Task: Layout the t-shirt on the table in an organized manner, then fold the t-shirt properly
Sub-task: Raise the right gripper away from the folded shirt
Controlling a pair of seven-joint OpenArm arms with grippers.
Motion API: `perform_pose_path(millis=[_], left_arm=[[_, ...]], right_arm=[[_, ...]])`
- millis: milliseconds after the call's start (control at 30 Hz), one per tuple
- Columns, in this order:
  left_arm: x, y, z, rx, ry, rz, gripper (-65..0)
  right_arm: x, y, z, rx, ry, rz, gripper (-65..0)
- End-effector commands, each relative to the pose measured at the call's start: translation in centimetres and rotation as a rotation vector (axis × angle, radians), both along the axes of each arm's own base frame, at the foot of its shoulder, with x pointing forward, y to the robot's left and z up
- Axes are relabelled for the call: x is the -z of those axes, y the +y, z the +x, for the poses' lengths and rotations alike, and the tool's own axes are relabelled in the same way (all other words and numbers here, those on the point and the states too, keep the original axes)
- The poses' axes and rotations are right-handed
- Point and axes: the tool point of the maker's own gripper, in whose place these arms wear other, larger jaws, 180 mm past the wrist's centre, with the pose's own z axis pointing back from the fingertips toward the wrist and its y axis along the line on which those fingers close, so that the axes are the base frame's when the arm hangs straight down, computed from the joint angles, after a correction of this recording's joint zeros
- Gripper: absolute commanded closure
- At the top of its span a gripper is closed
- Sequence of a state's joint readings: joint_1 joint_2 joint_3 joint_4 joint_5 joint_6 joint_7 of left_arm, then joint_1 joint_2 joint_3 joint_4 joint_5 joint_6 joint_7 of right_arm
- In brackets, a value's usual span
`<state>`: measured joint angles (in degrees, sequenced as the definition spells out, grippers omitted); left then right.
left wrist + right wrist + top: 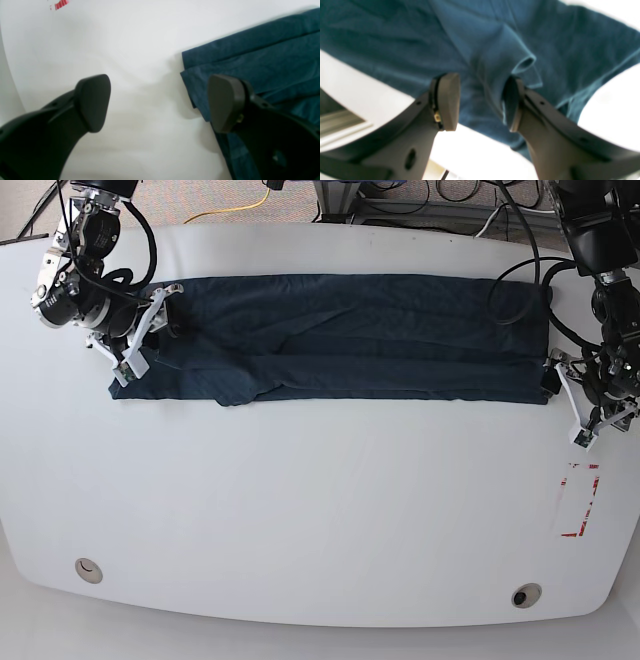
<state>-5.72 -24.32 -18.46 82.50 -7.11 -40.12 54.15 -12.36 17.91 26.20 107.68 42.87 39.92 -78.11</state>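
Shirt folded into a long band, one gripper at each end.

We find the t-shirt (340, 338) lying across the far half of the table (320, 510) as a long band, sleeves tucked in. The left gripper (160, 102) stands spread wide at the band's right end, one finger over the cloth corner, holding nothing. The right gripper (481, 100) sits half-spread astride a raised pleat at the left end; we cannot tell whether it pinches it. We judge both are placed to lift the ends for the next fold.
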Motion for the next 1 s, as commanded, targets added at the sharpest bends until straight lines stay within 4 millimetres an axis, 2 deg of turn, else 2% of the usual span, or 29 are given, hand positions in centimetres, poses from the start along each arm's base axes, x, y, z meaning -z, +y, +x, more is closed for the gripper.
perform_pose_path(millis=[0,333,467,600,733,967], left_arm=[[-1.6,0.6,1.0,0.001,-0.048,0.016,-55.4],[-1.6,0.6,1.0,0.001,-0.048,0.016,-55.4],[-1.6,0.6,1.0,0.001,-0.048,0.016,-55.4],[-1.6,0.6,1.0,0.001,-0.048,0.016,-55.4],[-1.6,0.6,1.0,0.001,-0.047,0.017,-55.4],[-1.6,0.6,1.0,0.001,-0.047,0.017,-55.4]], right_arm=[[-1.2,-0.1,0.3,-0.022,-0.038,0.016,-26.8],[-0.6,0.2,-2.0,-0.057,0.016,0.042,-26.8],[0.7,2.2,-3.9,-0.149,0.083,0.049,-26.8],[1.2,3.2,-4.8,-0.197,0.116,0.052,-26.6],[0.7,3.2,-4.9,-0.213,0.102,0.035,-26.6],[-0.8,1.2,-4.3,-0.270,0.075,-0.064,-26.8]])
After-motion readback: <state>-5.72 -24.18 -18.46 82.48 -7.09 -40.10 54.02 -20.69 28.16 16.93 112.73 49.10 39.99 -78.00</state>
